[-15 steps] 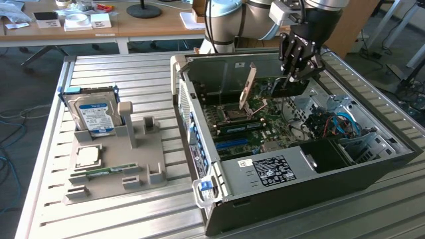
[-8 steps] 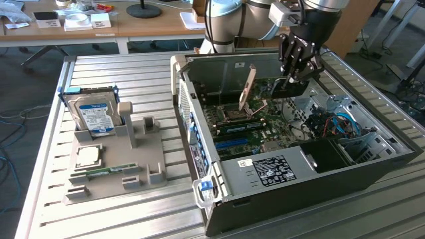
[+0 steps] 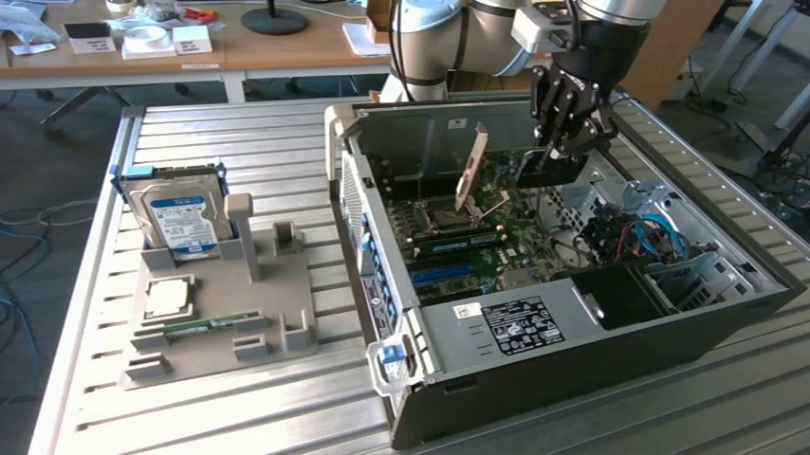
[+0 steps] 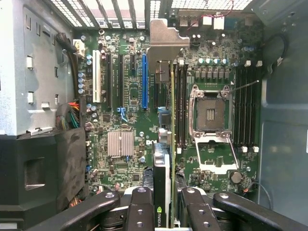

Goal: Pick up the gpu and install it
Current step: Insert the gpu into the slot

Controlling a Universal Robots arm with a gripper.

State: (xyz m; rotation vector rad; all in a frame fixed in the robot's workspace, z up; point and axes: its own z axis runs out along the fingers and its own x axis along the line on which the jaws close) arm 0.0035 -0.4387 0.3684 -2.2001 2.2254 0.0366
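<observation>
My gripper (image 3: 561, 142) hangs inside the open computer case (image 3: 708, 322), shut on the gpu (image 3: 547, 172), a thin black card. The card's long silver bracket (image 3: 471, 171) slants down toward the motherboard (image 3: 506, 232). In the wrist view the gpu (image 4: 165, 159) is seen edge-on between my fingers (image 4: 139, 207), with its bracket (image 4: 163, 43) at the far end. The card hovers above the board, a little to one side of the long blue slot (image 4: 144, 82) and not seated in it.
An open CPU socket (image 4: 211, 113) and memory slots lie beside the card. On the slatted table, a grey fixture (image 3: 272, 313) holds a hard drive (image 3: 184, 213), a CPU (image 3: 171, 296) and a memory stick (image 3: 203, 327). The case walls close in around the gripper.
</observation>
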